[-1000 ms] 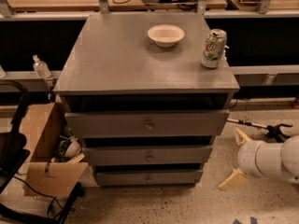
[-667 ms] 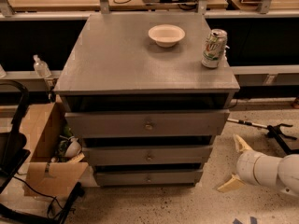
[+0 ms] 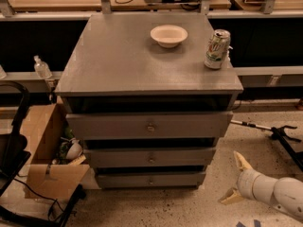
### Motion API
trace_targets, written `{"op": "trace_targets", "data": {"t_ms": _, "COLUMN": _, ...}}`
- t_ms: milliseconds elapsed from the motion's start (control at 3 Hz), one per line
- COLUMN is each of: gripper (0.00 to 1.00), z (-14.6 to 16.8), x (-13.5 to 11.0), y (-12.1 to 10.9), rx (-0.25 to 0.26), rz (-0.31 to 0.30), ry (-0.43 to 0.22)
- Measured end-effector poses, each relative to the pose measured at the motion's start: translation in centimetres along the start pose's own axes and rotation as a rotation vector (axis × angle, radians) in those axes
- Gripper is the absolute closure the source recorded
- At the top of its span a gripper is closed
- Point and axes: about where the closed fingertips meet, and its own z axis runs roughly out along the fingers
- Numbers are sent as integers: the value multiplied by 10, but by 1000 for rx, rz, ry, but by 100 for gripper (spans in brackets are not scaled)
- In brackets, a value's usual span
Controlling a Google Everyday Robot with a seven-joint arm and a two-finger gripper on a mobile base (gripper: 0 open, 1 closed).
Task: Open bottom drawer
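An open cardboard box (image 3: 45, 174) stands on the floor at the left, against the cabinet's side. It holds a white rounded object and some greenish clutter I cannot make out. On the grey tabletop (image 3: 132, 60) sits a shallow white bowl (image 3: 169, 35), showing only its pale inside, and a drink can (image 3: 217, 49) stands upright near the right edge. The bottom drawer (image 3: 123, 179) is the lowest of the three fronts, just above the floor. The gripper (image 3: 235, 178) hangs low to its right, clear of it, fingers (image 3: 242, 161) spread apart.
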Motion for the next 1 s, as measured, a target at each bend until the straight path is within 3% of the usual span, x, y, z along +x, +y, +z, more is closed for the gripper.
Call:
{"op": "trace_targets", "data": {"t_ms": 667, "gripper": 0, "z": 17, "x": 2, "y": 20, "rx": -40, "rz": 15, "ry": 8}}
{"op": "trace_targets", "data": {"t_ms": 1000, "gripper": 0, "z": 56, "x": 5, "y": 48, "rx": -89, "rz": 16, "ry": 0}}
